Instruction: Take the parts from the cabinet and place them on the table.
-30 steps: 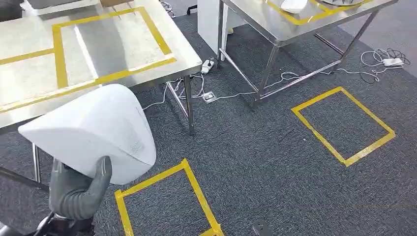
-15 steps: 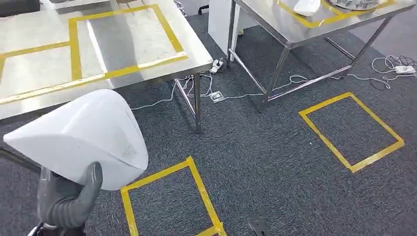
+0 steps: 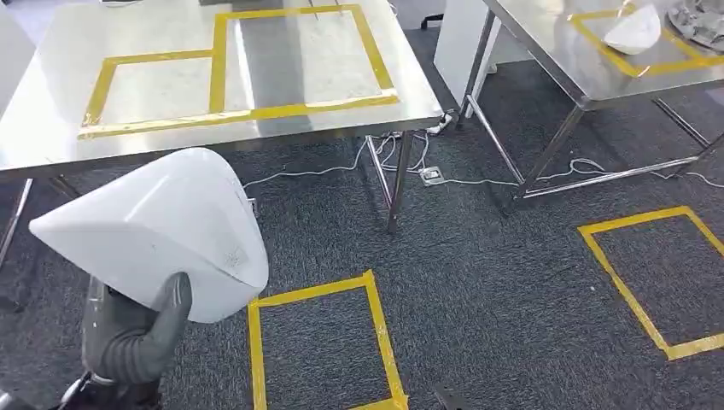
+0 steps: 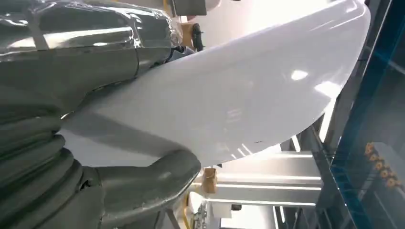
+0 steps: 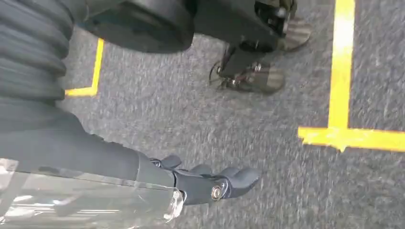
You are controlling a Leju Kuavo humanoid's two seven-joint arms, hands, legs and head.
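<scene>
My left hand [image 3: 132,337] holds a large white curved part [image 3: 162,231] from below, its grey thumb pressed on the part's front face, low at the left of the head view. Up close in the left wrist view, the same white part [image 4: 239,95] lies across my left hand [image 4: 95,186]. The steel table [image 3: 51,77] with yellow tape frames stands just beyond the part. My right hand [image 5: 210,183] hangs over the grey carpet with its fingers apart and nothing in it.
A second steel table [image 3: 589,81] at the back right carries another white part [image 3: 633,29]. Cables and a power strip [image 3: 431,173] lie on the carpet between the tables. Yellow tape squares [image 3: 320,342] mark the floor, one more at the right [image 3: 657,273].
The whole picture has shifted right and down as the camera turned left; the taped table now stands more squarely ahead. My left hand keeps its hold on the white part.
</scene>
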